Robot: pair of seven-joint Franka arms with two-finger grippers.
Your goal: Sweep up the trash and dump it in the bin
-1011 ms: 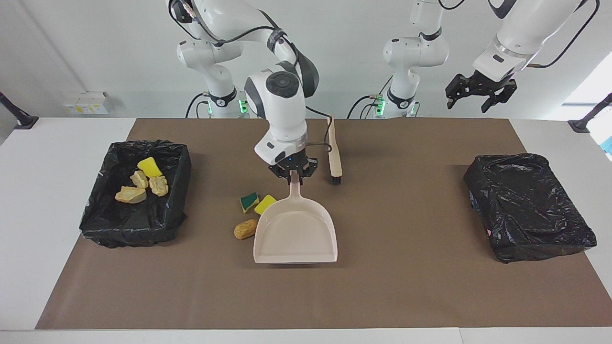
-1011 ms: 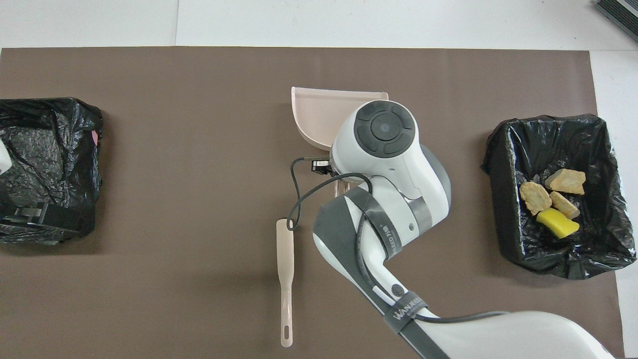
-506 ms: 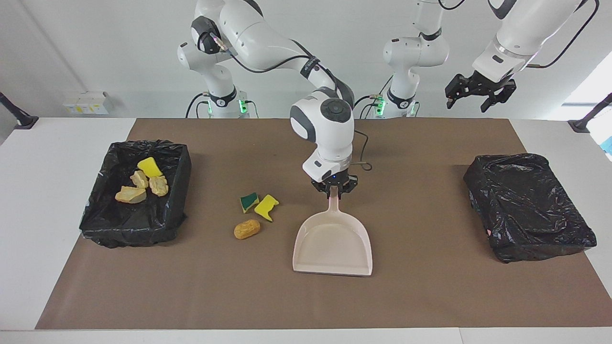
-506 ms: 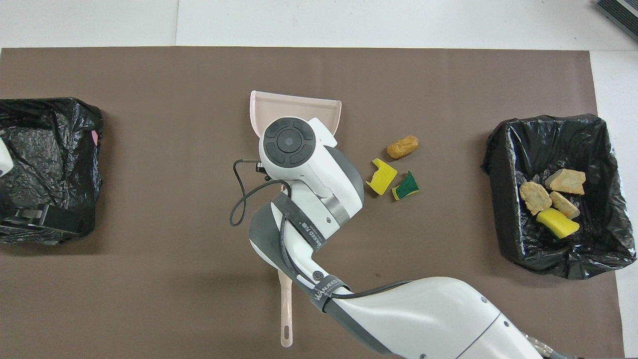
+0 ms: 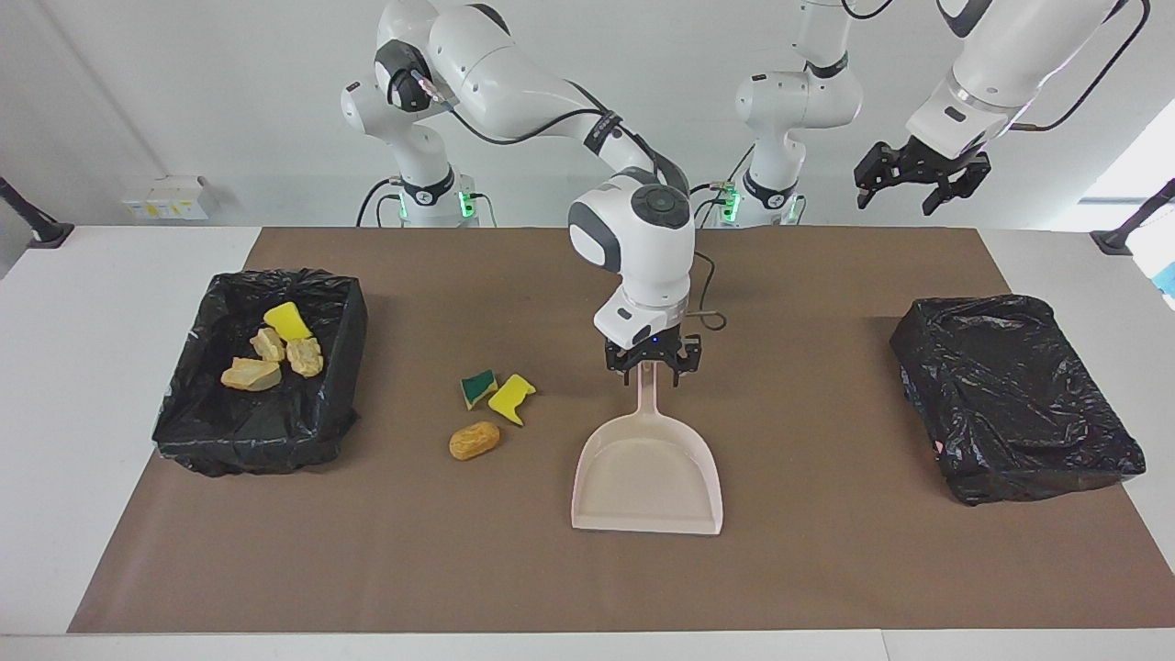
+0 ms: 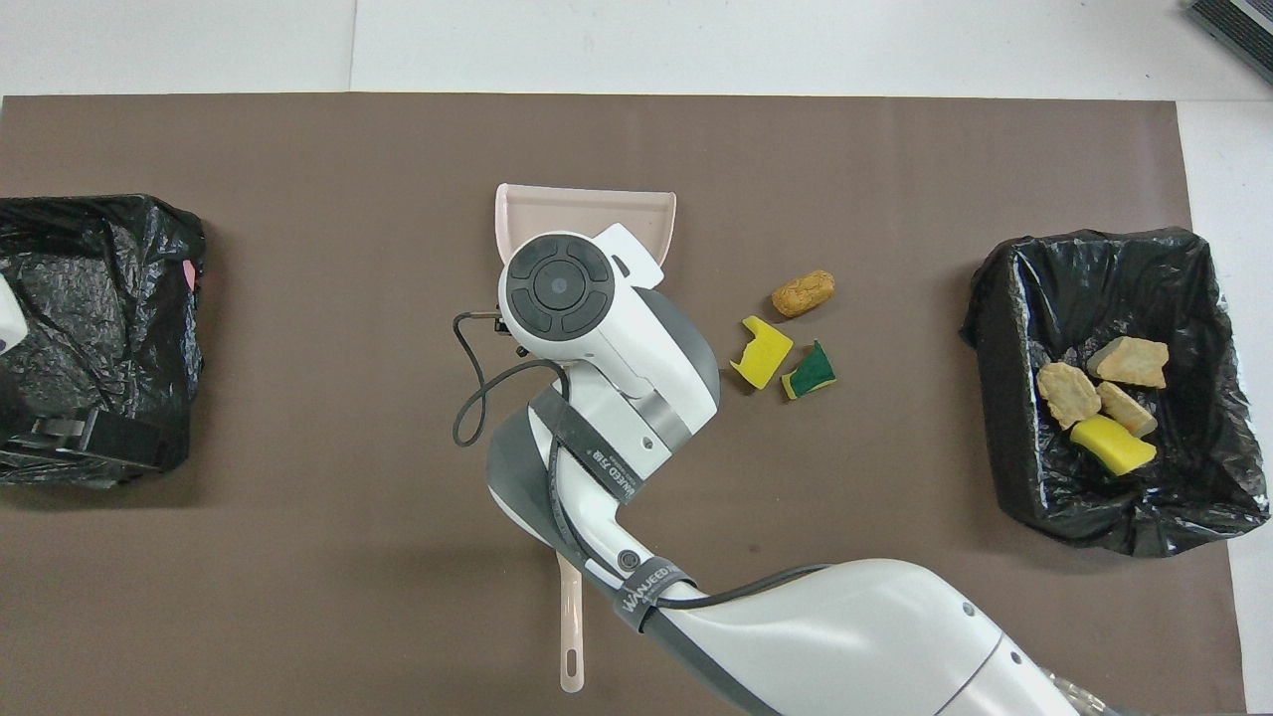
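- You see the trash in two groups. Four scraps lie inside the open bin (image 5: pixel 262 367) at the right arm's end of the surface: a yellow sponge bit (image 5: pixel 287 320) and three orange-brown lumps (image 5: pixel 251 374).
- Three more scraps lie loose on the brown mat (image 5: pixel 587 569), between that bin and the dustpan: a green-and-yellow sponge bit (image 5: pixel 477 387), a yellow sponge bit (image 5: pixel 511 398) just beside it, and an orange-brown lump (image 5: pixel 474 441) a little farther from the robots.
- The beige dustpan (image 5: pixel 647 477) rests flat on the mat near the middle, apart from the loose scraps, its handle pointing toward the robots. Nothing lies in its pan.
- The right claw (image 5: pixel 653 367) is at the top of the dustpan handle, pointing down. Its fingers stand apart on either side of the handle, not clamped on it.
- A beige brush handle (image 6: pixel 571 636) lies on the mat nearer to the robots than the dustpan, mostly hidden under the right arm in the overhead view.
- A second bin (image 5: pixel 1014 395), covered in black plastic, sits at the left arm's end of the surface.
- The left claw (image 5: pixel 921 179) waits high in the air toward that end, fingers apart, holding nothing.
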